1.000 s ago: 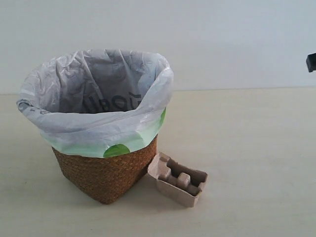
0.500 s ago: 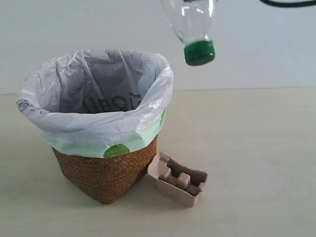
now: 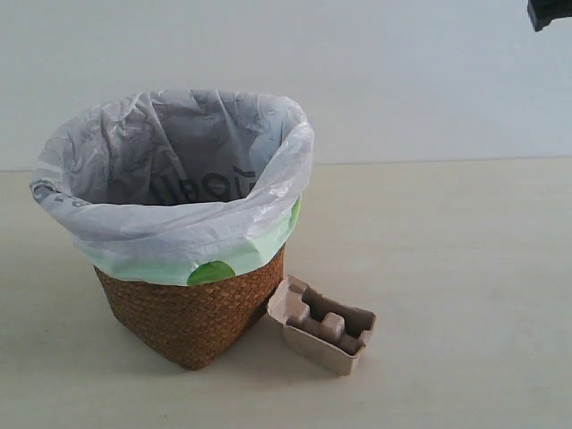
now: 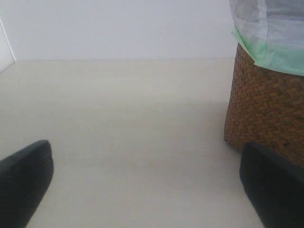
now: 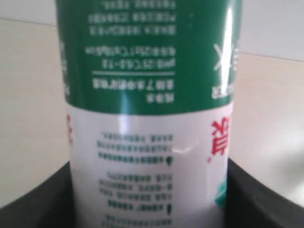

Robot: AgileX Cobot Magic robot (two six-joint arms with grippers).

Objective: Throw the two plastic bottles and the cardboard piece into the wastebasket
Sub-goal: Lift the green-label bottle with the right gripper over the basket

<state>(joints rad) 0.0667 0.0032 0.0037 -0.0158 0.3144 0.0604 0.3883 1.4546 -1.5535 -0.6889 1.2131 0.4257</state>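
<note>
The wastebasket (image 3: 192,304), brown wicker with a whitish bag over a green one, stands left of centre; its wall also shows in the left wrist view (image 4: 266,109). The beige cardboard piece (image 3: 322,323) lies on the table against the basket's lower right side. My right gripper (image 5: 149,190) is shut on the green-and-white labelled bottle (image 5: 147,95), whose label reads upside down. In the exterior view this bottle is out of frame. My left gripper (image 4: 147,190) hangs low over the table beside the basket, open and empty. The red-labelled bottle is out of view.
A dark piece of the right arm (image 3: 549,12) shows in the exterior view's top right corner. The pale table (image 3: 447,268) runs back to a plain white wall (image 3: 402,71).
Half a second ago the green-capped bottle hung cap down above and right of the basket. It has since left the exterior view, and only a dark arm part shows at the top right.
</note>
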